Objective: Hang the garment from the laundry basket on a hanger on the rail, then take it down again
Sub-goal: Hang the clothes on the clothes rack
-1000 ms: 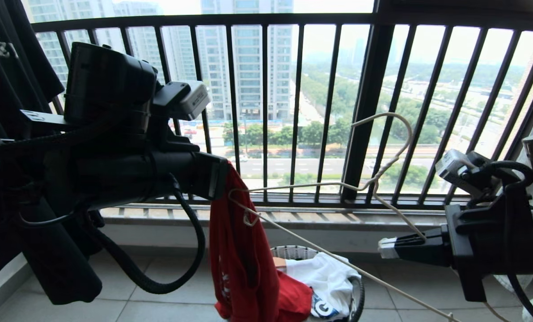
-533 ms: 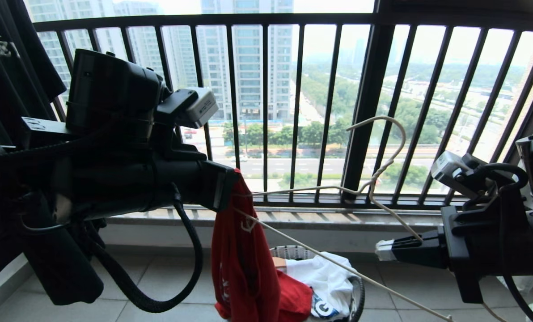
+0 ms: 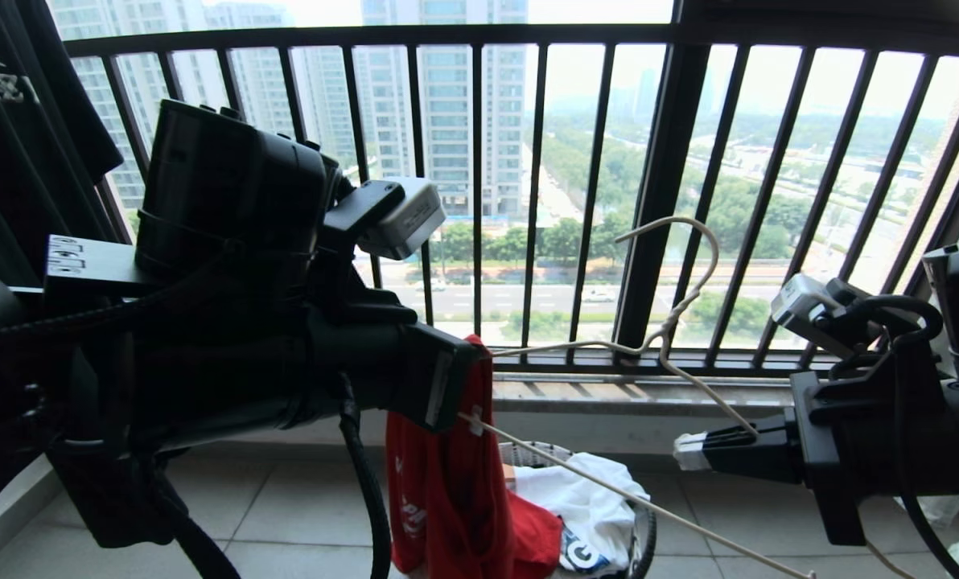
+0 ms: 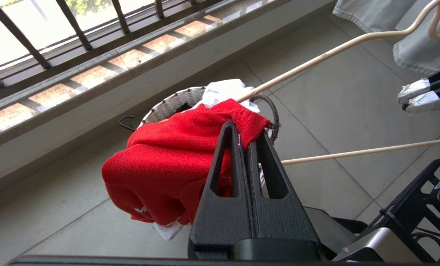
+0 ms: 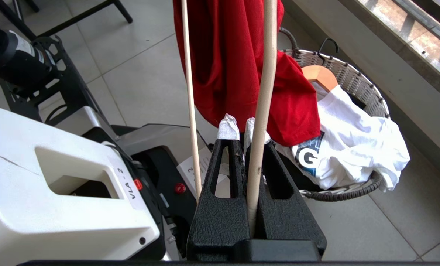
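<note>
Left tool (image 3: pixel 459 386): closed on the red knitted T-shirt (image 3: pixel 447 490), centre of the head view.
Right tool (image 3: pixel 693 450): closed on the thin cream wire hanger (image 3: pixel 672 322), lower right.
Risk: the shirt is bunched, so the hanger end may catch the cloth and miss the opening.
Basket: round white woven basket (image 3: pixel 644 531), lower centre, under the shirt.

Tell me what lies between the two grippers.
In the head view, only the hanger spans from the right gripper to the left gripper, which grips the red shirt.
</note>
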You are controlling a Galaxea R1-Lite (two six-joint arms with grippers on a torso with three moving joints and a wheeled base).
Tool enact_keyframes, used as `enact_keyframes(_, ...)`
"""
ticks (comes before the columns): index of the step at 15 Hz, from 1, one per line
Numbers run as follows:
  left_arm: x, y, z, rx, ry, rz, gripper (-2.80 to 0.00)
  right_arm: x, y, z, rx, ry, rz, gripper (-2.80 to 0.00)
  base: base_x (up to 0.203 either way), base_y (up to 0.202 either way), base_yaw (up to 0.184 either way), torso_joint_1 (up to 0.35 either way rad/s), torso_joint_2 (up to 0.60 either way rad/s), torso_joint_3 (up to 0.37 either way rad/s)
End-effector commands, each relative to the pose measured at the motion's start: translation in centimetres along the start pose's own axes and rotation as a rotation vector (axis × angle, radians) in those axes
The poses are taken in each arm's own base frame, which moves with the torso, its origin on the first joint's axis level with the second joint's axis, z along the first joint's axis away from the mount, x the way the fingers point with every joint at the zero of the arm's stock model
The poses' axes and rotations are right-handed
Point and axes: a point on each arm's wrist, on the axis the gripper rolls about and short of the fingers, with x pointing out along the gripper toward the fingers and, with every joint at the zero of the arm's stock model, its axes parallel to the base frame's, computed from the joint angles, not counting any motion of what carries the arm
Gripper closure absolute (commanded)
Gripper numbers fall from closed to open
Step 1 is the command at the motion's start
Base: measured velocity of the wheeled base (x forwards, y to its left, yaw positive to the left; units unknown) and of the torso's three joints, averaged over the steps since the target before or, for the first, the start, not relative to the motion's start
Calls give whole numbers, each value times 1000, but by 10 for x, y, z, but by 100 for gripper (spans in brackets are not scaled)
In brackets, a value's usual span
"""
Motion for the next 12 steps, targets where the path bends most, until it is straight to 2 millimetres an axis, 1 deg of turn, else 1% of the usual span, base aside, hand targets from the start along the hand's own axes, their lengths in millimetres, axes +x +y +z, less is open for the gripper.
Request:
enact_keyframes(1, 1, -16, -1, 10, 8, -52, 0, 1, -2, 1, -3, -7, -11, 0, 0, 0, 0, 0, 0, 0)
enact_keyframes(2, 2, -19, 3, 1, -4, -54, 0, -2, -5, 2, -4, -24, -36, 0, 0, 0, 0, 0, 0, 0)
enact_keyframes(4, 7, -17, 8, -16, -25, 27, 0, -10, -6, 3, -12, -48, -76, 0, 0, 0, 0, 0, 0, 0)
enact_keyframes(5, 11, -16, 9, -27, -28, 67, 0, -12, -5, 3, -16, -51, -86, 0, 0, 0, 0, 0, 0, 0)
enact_keyframes(7, 16, -15, 8, -30, -16, 85, 0, -13, -7, 4, -17, -45, -144, 0, 0, 0, 0, 0, 0, 0)
enact_keyframes(8, 16, -15, 12, -31, -21, 98, 0, -13, -8, 3, -23, -41, -156, 0, 0, 0, 0, 0, 0, 0)
enact_keyframes(10, 15, -4, 27, -50, -33, 171, 0, -17, -7, 3, -30, -43, -169, 0, 0, 0, 0, 0, 0, 0)
enact_keyframes(12, 14, 13, 41, -91, -64, 252, 0, -20, -6, 3, -31, -42, -169, 0, 0, 0, 0, 0, 0, 0)
